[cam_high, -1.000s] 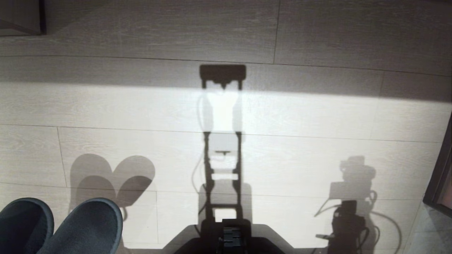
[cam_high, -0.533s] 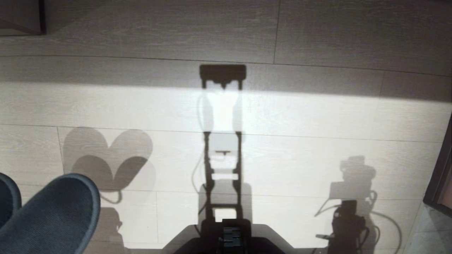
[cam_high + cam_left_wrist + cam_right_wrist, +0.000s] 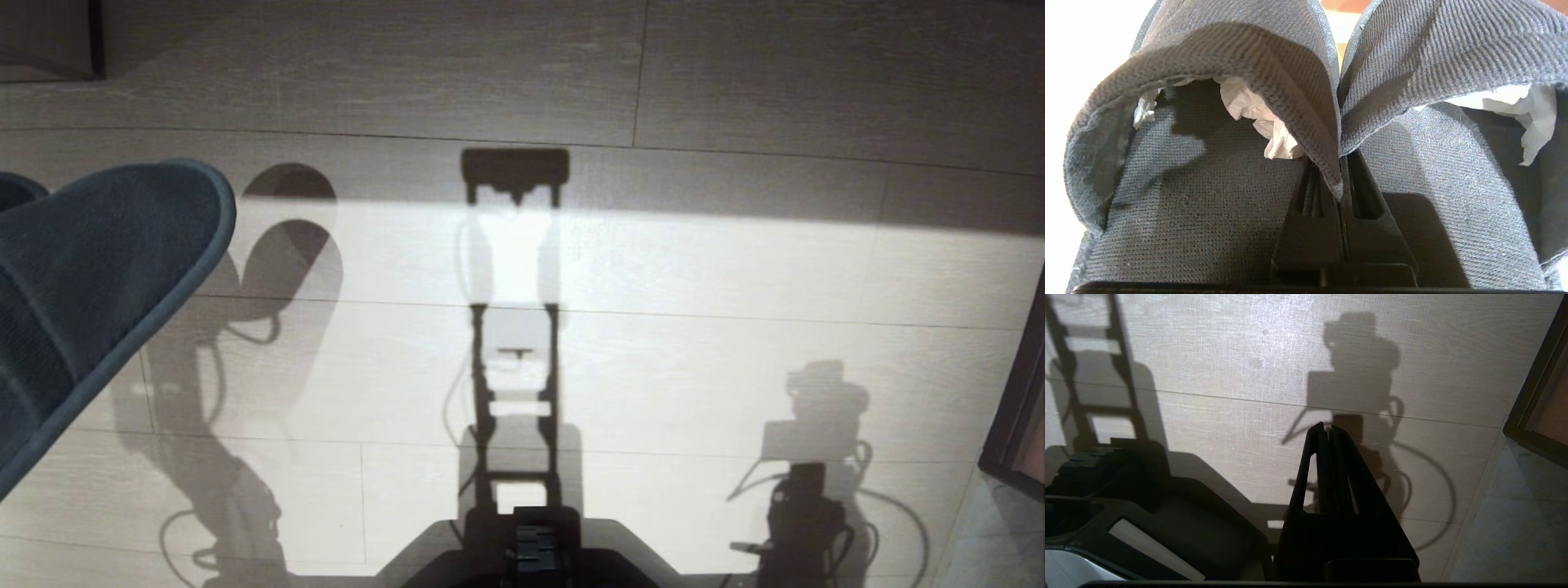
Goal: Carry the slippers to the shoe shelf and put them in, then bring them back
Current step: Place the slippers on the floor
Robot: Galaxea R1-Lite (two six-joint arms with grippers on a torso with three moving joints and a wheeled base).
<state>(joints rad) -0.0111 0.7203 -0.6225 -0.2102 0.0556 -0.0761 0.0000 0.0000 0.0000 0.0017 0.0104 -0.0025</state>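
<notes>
Pinching the 2 slippers [image 3: 1306, 102] by their touching inner edges — soft, light, floppy cloth — the left gripper [image 3: 1340, 185] holds them at the head view's left; right gripper [image 3: 1327, 430] closed, empty.

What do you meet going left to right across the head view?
The slippers raised at the left edge → the robot's base at bottom centre → a dark-framed panel at the right edge.
</notes>
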